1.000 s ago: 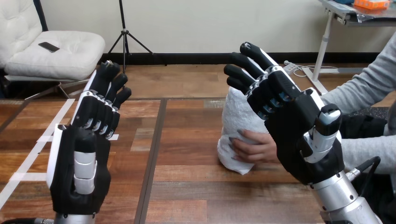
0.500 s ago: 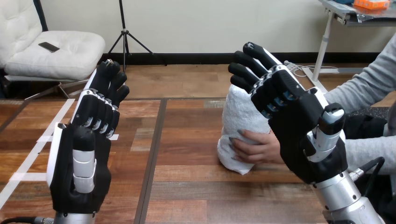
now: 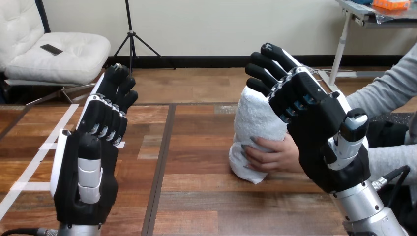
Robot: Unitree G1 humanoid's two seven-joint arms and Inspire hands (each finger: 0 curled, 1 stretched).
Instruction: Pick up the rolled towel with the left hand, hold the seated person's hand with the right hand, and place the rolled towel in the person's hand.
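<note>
**Towel stands in the person's grasp, both robot hands raised and open**

The rolled towel [image 3: 253, 120] is white and stands upright on the wooden worktop [image 3: 196, 162], right of the middle. The person's hand [image 3: 273, 155] reaches in from the view's right and wraps the towel's lower part, with its fingers lying across the front of the roll. The towel's base rests on the worktop below those fingers.

The right hand [image 3: 319, 128] is lifted off the worktop at the view's right, palm side toward the camera. Its fingers are straight and spread and point up and to the left, and its thumb stands up at the right. It grips nothing. In the view its fingertips overlap the towel's upper right edge and its palm covers the person's wrist. Whether it touches the towel or the wrist cannot be told. None of its fingers are seen curled round the person's hand.

The left hand [image 3: 86, 172] is raised at the view's left, well apart from the towel. Its fingers are straight and close together, pointing up and away, and its thumb lies along the palm. It holds nothing.

Strips of white tape [image 3: 29, 167] lie on the worktop beside the left hand.
</note>
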